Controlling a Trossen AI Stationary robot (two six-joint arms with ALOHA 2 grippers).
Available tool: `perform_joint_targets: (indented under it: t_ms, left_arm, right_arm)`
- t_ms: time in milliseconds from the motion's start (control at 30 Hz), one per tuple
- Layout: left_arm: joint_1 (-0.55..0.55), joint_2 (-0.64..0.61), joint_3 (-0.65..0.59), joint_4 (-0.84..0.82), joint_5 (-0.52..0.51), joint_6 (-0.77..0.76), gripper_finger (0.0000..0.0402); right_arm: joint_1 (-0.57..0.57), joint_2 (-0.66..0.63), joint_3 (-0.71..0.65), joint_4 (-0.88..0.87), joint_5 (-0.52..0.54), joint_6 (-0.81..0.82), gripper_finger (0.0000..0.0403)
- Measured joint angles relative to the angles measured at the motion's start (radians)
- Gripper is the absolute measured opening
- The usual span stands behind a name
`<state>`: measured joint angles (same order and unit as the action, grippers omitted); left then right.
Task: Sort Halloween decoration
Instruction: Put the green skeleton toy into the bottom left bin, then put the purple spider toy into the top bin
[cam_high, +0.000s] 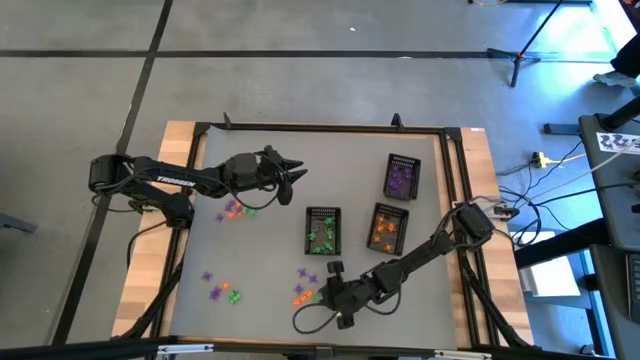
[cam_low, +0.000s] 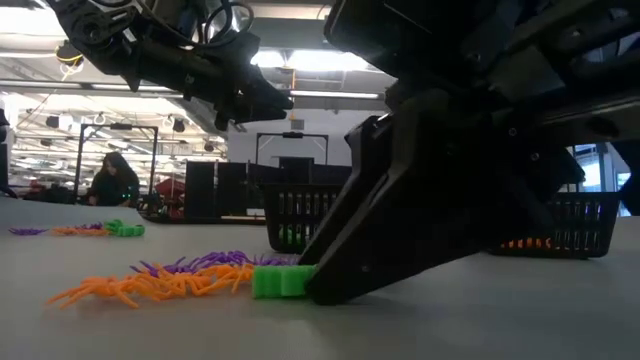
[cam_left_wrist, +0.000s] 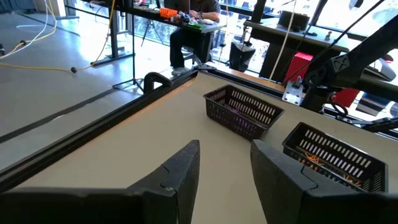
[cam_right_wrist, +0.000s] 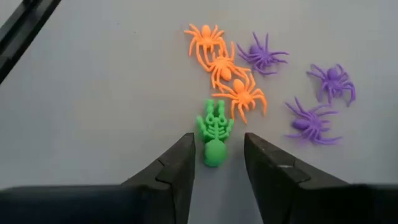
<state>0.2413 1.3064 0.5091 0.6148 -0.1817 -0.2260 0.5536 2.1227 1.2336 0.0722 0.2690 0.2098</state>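
The Halloween decoration lies in small heaps on the grey table. In the right wrist view a green skeleton lies beside orange spiders and purple spiders. My right gripper is open and low over the table near its front edge. Its fingers stand on either side of the skeleton's head, and a gap shows on both sides. The same heap shows just left of that gripper from above. My left gripper hovers open and holds nothing at the table's far left-middle.
Three black mesh baskets stand right of centre: one with purple pieces, one with green, one with orange. Other trinket heaps lie under the left arm and near the front left. A person sits in the room beyond.
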Motion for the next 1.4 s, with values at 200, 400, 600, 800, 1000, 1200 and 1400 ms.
perform_joint_targets:
  t_ms: [200,400,600,800,1000,1200,1400]
  left_arm:
    - [0.000,0.000,0.000,0.000,0.000,0.000,0.0135]
    - [0.000,0.000,0.000,-0.001,0.000,0.000,0.0135]
    - [0.000,0.000,0.000,0.000,0.000,0.000,0.0135]
    - [0.000,0.000,0.000,0.000,0.000,0.000,0.0135]
    - [0.000,0.000,0.000,-0.001,0.000,0.000,0.0135]
    - [0.000,0.000,0.000,-0.001,0.000,0.000,0.0135]
    - [0.000,0.000,0.000,-0.001,0.000,0.000,0.0135]
  right_arm:
    - [0.002,-0.002,0.001,-0.007,-0.020,-0.023,0.0055]
    - [0.002,-0.049,0.012,-0.088,0.022,-0.034,0.0027]
    - [0.003,-0.189,0.072,-0.239,0.203,-0.032,0.0045]
    - [-0.006,-0.281,0.070,-0.404,0.447,-0.005,0.0030]
    - [-0.069,-0.279,0.069,-0.528,0.455,0.124,0.0063]
    - [-0.117,-0.276,0.070,-0.538,0.385,0.134,0.0142]
    - [-0.089,-0.278,0.070,-0.387,0.227,0.070,0.0184]
